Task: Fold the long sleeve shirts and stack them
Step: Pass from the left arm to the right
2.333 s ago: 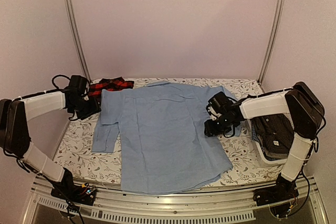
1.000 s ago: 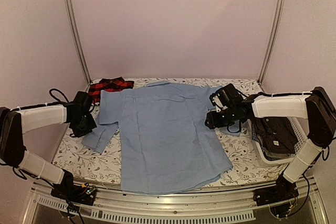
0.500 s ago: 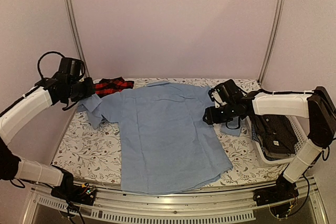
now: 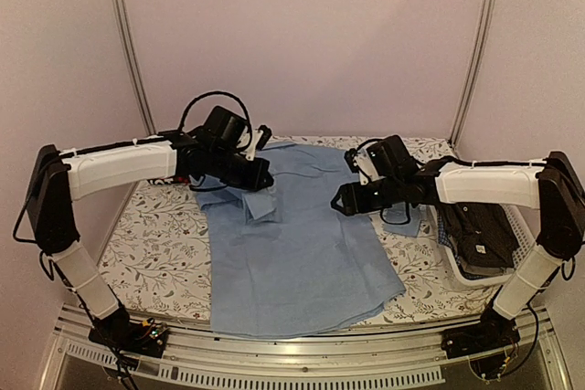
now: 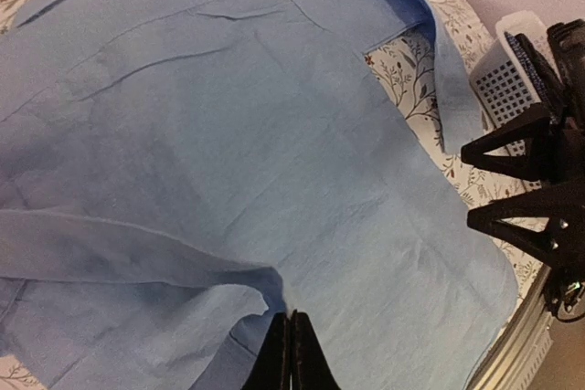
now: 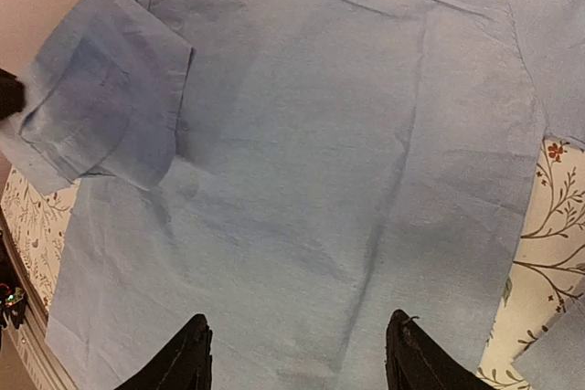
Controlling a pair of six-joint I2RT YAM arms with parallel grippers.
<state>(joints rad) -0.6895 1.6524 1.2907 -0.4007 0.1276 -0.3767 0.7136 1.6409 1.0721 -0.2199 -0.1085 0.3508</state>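
Risk: I expect the sleeve (image 4: 263, 202) could land bunched or slip free.
Cause: the left gripper (image 4: 262, 176) pinches only the cloth's edge.
Left grip: jaws together, clamped on the sleeve.
Right grip: the right gripper (image 4: 342, 202) has its jaws apart and empty, and it hovers.
Shirt: the light blue shirt (image 4: 302, 253) lies spread beneath both grippers.

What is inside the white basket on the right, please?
Dark shirt cloth, crumpled, fills the basket; a checked piece shows at its left edge. How many shirts there are, and anything beneath the top layer, is covered.
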